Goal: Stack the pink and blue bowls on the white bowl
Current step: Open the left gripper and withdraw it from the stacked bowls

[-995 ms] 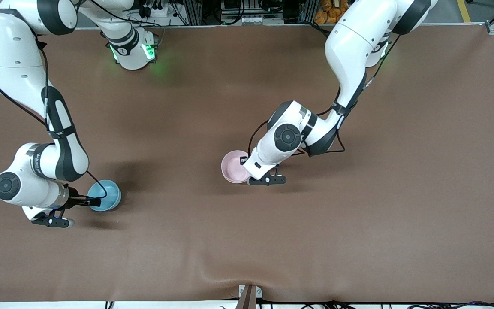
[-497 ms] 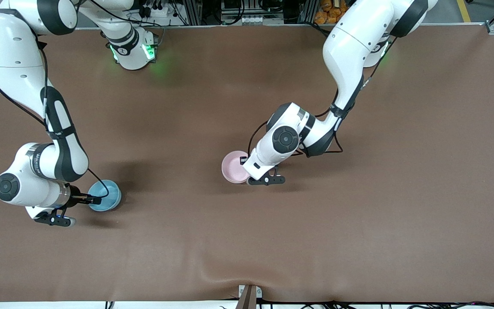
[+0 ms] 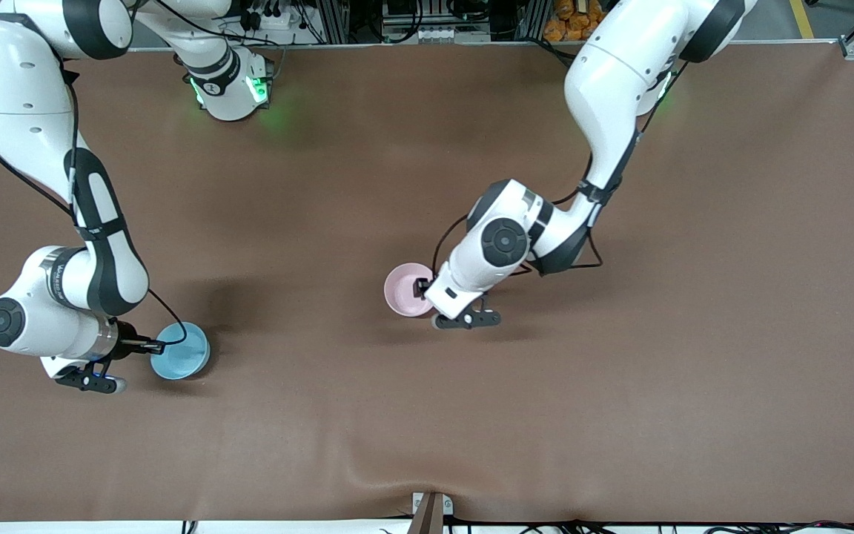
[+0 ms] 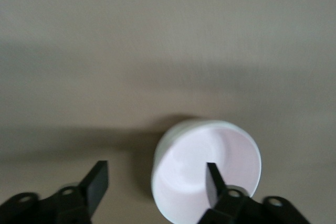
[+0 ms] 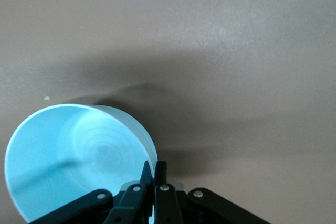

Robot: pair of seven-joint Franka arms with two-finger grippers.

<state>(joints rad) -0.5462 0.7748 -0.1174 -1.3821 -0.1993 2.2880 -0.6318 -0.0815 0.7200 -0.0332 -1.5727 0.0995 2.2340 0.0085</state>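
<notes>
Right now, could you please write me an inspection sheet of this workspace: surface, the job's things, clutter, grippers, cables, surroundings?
Surface: brown table cover, with a wrinkle at the edge nearest the front camera.
Job's things: pink bowl near the table's middle; blue bowl toward the right arm's end. White bowl under the pink bowl.
Clutter: nothing seen.
Grippers: left gripper open, one finger inside the pink bowl, one outside its rim. Right gripper shut on the blue bowl's rim; the bowl is tilted.
Cables: black cables run along both arms to the wrists; none lies on the bowls.
Surroundings: equipment and wiring past the table edge by the arm bases.
</notes>
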